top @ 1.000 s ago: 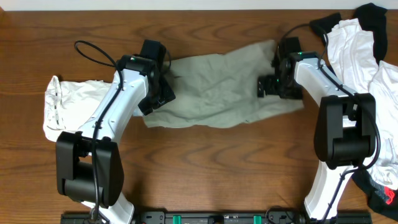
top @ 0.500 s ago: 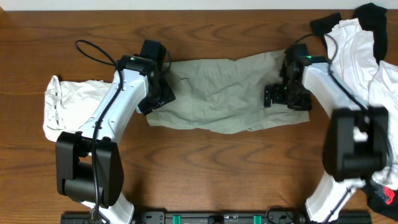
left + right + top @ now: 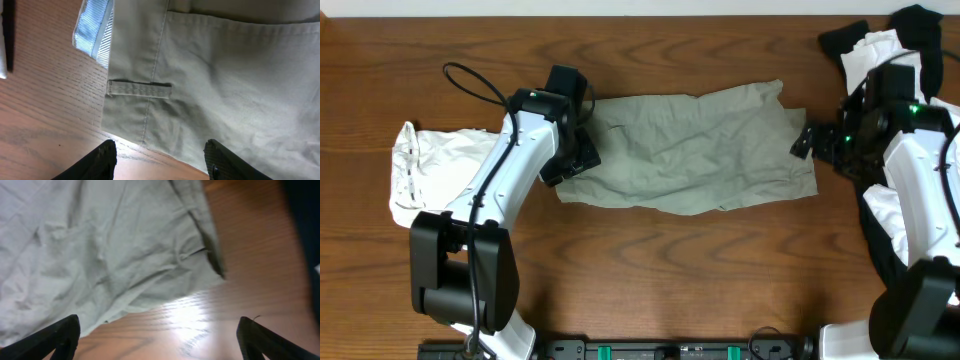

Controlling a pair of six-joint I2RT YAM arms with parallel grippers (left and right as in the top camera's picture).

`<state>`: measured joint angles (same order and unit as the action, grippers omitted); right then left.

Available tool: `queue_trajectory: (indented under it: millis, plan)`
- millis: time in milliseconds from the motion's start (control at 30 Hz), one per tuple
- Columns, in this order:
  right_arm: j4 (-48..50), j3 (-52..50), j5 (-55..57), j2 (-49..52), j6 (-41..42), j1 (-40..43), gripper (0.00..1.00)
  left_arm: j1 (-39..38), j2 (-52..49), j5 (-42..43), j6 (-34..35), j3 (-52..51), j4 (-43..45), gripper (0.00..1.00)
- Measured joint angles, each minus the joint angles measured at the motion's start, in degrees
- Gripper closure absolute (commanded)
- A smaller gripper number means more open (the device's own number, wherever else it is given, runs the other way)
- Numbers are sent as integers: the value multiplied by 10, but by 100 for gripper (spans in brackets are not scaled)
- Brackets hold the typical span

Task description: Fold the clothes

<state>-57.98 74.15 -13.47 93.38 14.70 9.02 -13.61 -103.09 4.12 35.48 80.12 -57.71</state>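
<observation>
The khaki garment (image 3: 690, 150) lies spread flat across the middle of the wooden table. Its waistband with a belt loop shows in the left wrist view (image 3: 210, 75). Its wrinkled corner shows in the right wrist view (image 3: 100, 245). My left gripper (image 3: 575, 160) is open and empty over the garment's left edge (image 3: 160, 160). My right gripper (image 3: 810, 140) is open and empty just off the garment's right edge, over bare wood (image 3: 160, 340). A white garment (image 3: 435, 165) lies bunched at the left. White and black clothes (image 3: 895, 60) are piled at the right.
A black cable (image 3: 470, 85) loops above the left arm. The table's far edge (image 3: 640, 14) meets a white strip at the top. A black rail (image 3: 660, 350) runs along the near edge.
My right gripper rose from the khaki garment and moved right, off its edge toward the pile. The garment's right end now lies flatter and further right. The left arm has not moved.
</observation>
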Motion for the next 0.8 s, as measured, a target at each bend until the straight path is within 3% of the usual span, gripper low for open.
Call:
queue_trajectory:
  millis: [400,800]
  plan:
    - [188,-144,-72,2,-9,12,12,0,0,0,-14,0,-2,41]
    - [324,-185,-63,36,17,12,10,0,0,0,-15,0,-2,41]
